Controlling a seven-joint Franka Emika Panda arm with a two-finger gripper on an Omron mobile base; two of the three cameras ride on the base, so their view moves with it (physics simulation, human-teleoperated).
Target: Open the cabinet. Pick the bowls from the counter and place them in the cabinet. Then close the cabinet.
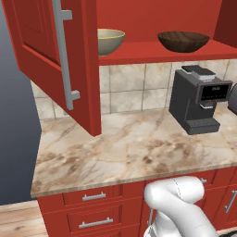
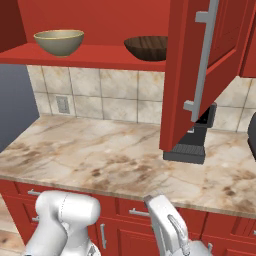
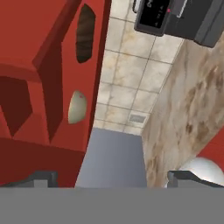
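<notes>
The red cabinet (image 1: 157, 52) stands open, its left door (image 1: 46, 55) and right door (image 2: 200, 65) swung out over the counter (image 1: 129, 148). On its shelf sit both bowls: the olive-tan bowl (image 1: 110, 40) at the left and the dark brown bowl (image 1: 183, 41) at the right. The right base view has the olive-tan bowl (image 2: 59, 42) and the dark bowl (image 2: 147, 48) side by side. My gripper (image 3: 116, 178) is open and empty, low and back from the cabinet. Its rolled view looks along the shelf at the olive bowl (image 3: 78, 107) and the dark bowl (image 3: 85, 33).
A black coffee machine (image 1: 199, 99) stands at the back right of the counter, partly behind the right door in the right base view. Red drawers (image 1: 92, 208) run below the counter's front edge. A wall outlet (image 2: 62, 105) sits in the tiled backsplash.
</notes>
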